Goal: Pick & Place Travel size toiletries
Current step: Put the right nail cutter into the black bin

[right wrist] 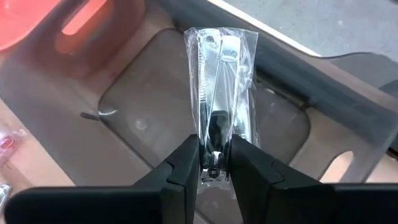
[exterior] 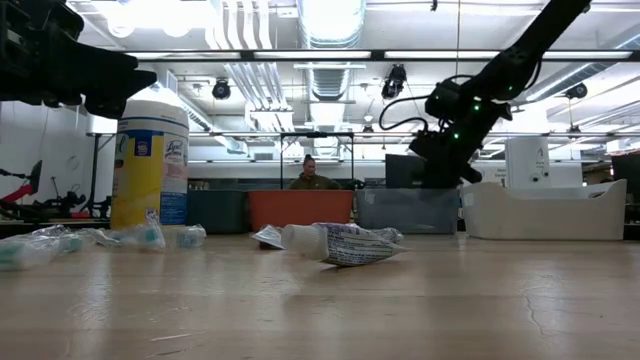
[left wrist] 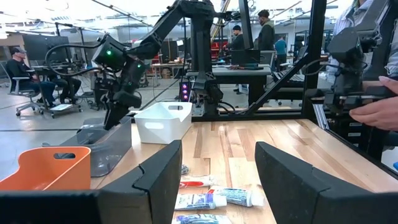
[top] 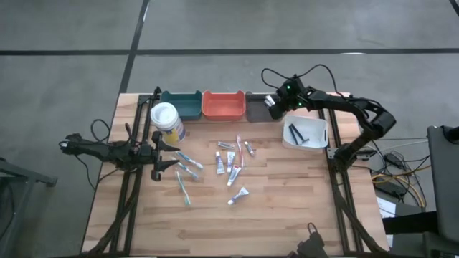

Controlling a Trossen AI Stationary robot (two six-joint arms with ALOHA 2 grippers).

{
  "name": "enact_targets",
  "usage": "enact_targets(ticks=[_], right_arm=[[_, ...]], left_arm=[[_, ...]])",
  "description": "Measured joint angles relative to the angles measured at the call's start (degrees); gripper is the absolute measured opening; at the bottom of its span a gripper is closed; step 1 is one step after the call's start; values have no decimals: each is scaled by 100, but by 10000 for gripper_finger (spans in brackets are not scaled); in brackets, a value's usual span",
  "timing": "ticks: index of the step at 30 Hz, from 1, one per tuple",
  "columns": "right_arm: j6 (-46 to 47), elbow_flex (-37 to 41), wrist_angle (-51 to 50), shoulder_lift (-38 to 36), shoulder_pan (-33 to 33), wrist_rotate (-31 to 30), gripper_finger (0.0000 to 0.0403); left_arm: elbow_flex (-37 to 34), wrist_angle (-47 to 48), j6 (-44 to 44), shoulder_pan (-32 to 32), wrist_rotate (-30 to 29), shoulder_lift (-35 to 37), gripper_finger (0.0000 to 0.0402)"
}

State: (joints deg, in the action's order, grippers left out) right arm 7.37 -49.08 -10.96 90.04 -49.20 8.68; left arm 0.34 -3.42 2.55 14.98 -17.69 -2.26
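Note:
My right gripper (right wrist: 214, 165) is shut on a metal nail clipper in a clear wrapper (right wrist: 221, 81), hanging over the grey bin (right wrist: 155, 106) at the table's far edge (top: 257, 107). Small tubes (top: 231, 161) and teal toothbrushes (top: 186, 168) lie loose on the middle of the wooden table. A white bin (top: 305, 133) at the right holds thin dark pieces (top: 297, 135). My left gripper (left wrist: 217, 180) stands open and level at the table's left (top: 172, 154), holding nothing. My right gripper pinches the wrapped clipper's near end (right wrist: 214, 140) between its two fingers. The fingers slant down from the table's right and lie along the packet. The packet sticks out past the fingertips, lifted clear above the grey bin's floor.
A teal bin (top: 181, 104) and an orange bin (top: 224, 104) stand left of the grey one along the far edge. A tall wipes canister (top: 166, 120) stands at the far left near my left gripper. People show in the room beyond the table.

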Motion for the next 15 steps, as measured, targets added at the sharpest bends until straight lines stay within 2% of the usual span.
enact_targets(ticks=[6,15], right_arm=[[10,0,0,-8,-16,-134,71],[-39,0,-24,-20,-20,-201,114]], left_arm=[[0,0,2,0,0,0,209],[0,0,2,0,0,0,209]])
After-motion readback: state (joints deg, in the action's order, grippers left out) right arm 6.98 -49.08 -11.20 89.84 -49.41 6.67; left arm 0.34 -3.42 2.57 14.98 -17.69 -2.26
